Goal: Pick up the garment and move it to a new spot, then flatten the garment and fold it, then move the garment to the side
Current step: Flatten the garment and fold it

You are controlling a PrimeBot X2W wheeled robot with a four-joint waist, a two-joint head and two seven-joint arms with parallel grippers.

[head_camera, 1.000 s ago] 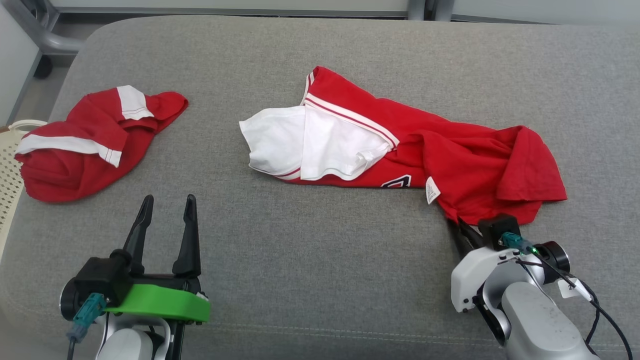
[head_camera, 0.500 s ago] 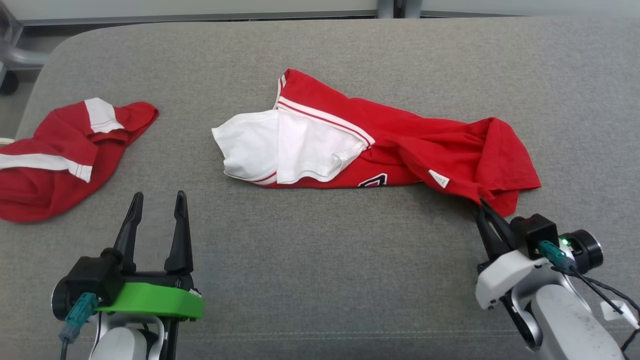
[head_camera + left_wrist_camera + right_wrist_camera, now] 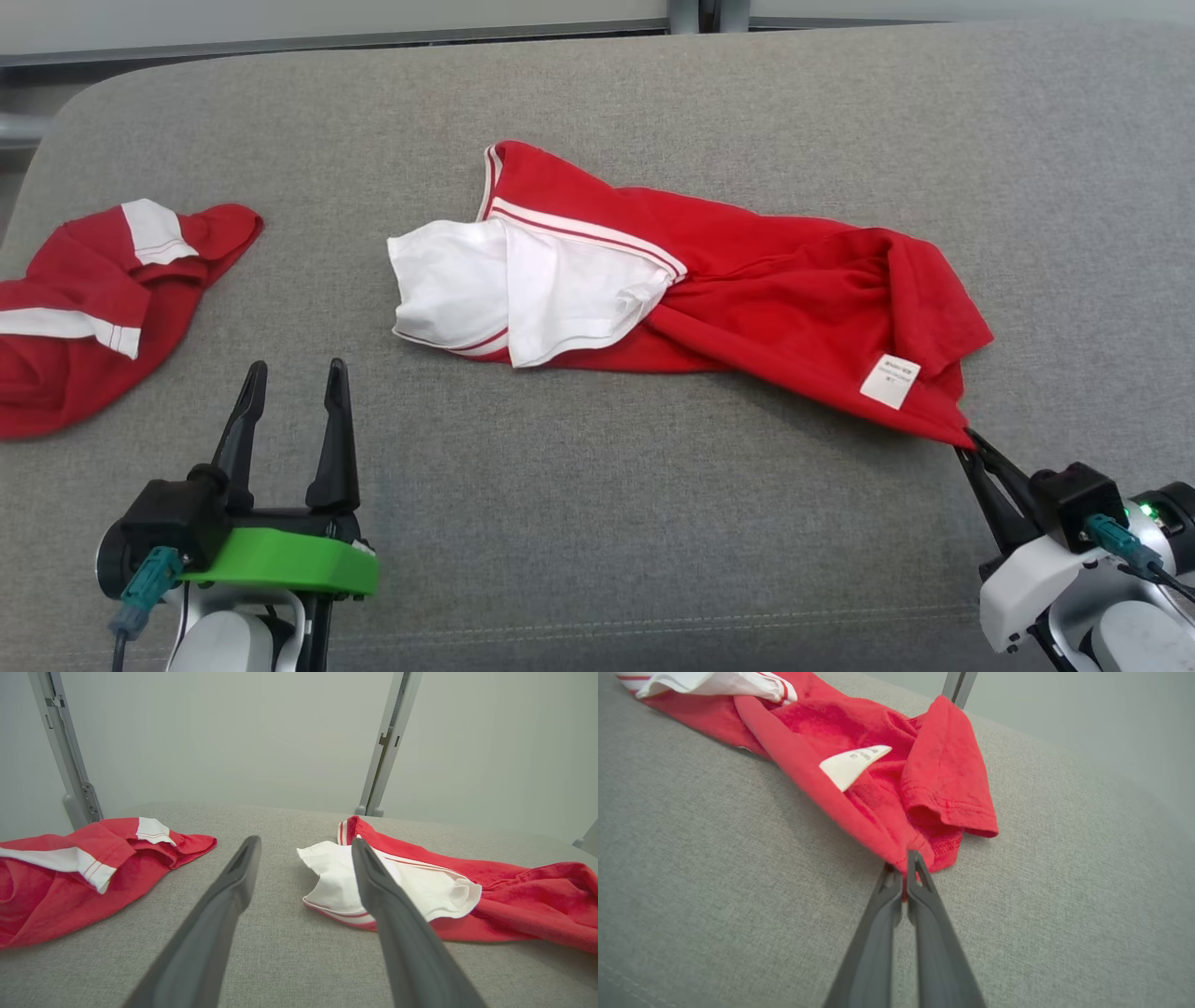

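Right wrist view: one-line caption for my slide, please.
Right gripper shut on a corner of the red garment, care label showing, on the grey cushion.

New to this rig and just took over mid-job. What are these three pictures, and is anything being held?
These come from a two-armed robot's cameras. The overview is from its head, looking down at a grey padded surface. The other two are from each wrist, looking along that arm's two dark fingers. The left gripper, lower left in the head view, is open and holds nothing. The right gripper, lower right, is shut on a corner of the red and white shirt; the right wrist view shows red cloth pinched between its fingertips. The shirt lies crumpled mid-surface, a white label showing near the gripped corner. A second red and white garment lies bunched at the far left, untouched.
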